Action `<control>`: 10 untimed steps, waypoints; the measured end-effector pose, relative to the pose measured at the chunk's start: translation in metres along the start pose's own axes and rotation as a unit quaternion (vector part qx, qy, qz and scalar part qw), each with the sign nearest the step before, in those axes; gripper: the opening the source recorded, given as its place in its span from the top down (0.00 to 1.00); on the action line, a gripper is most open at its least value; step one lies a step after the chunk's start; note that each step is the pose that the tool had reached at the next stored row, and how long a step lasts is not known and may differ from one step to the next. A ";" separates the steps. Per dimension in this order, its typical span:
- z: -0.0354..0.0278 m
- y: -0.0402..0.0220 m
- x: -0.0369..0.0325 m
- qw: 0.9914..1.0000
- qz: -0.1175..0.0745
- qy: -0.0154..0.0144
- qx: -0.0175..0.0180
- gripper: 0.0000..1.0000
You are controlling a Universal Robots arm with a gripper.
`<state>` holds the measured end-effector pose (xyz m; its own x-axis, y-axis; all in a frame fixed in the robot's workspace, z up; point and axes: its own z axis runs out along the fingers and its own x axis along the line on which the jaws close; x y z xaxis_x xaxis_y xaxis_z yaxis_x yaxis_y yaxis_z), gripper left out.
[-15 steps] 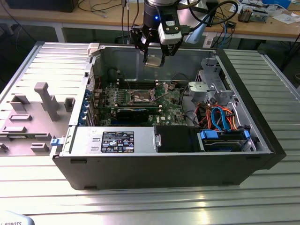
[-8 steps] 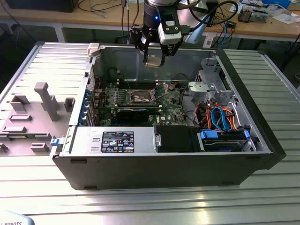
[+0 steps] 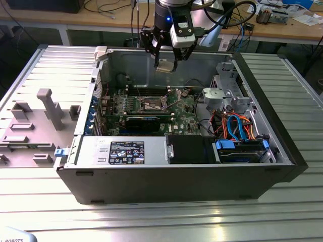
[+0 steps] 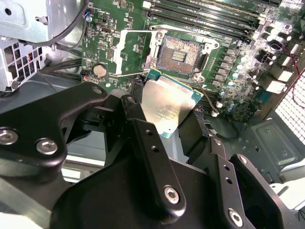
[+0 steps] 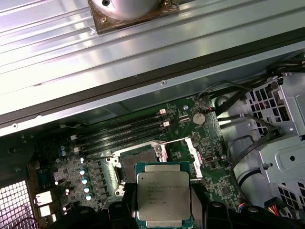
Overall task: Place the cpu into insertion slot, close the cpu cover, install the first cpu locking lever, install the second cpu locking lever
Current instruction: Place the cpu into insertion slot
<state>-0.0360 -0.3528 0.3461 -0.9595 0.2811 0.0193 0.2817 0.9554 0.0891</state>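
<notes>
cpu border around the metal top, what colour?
Teal-green on the cpu, around a silver-grey lid. Clearest in the second wrist view.

The cpu shows smooth silvery metal (faintly glossy).

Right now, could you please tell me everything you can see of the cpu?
The cpu is a small, flat, square chip with a silver-grey metal top bearing faint print and a thin green border. The gripper is shut on it, black fingers pressing two opposite edges. It hangs in the air over the green board of the open computer case, touching nothing else. The insertion slot below it lies bare, its cover swung open, so the chip is not seated.
</notes>
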 end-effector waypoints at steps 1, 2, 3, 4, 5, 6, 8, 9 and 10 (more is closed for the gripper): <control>0.0000 0.0000 0.0000 1.000 0.000 0.000 0.000 0.46; 0.0000 0.0000 0.0000 1.000 0.000 0.000 0.000 0.46; 0.0000 0.0000 0.0000 1.000 0.001 0.000 0.000 0.46; 0.0000 0.0000 0.0000 1.000 0.001 0.000 0.000 0.46; 0.0000 0.0000 0.0000 1.000 0.001 0.000 0.000 0.46; 0.0000 0.0000 0.0000 1.000 0.001 0.000 0.000 0.46; 0.0000 0.0000 0.0000 1.000 0.002 0.000 0.000 0.46; 0.0000 0.0000 0.0000 1.000 0.002 0.000 0.000 0.46; 0.0000 0.0000 0.0000 1.000 0.002 0.000 0.000 0.46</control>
<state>-0.0360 -0.3528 0.3461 -0.9582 0.2856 0.0193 0.2862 0.9540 0.0891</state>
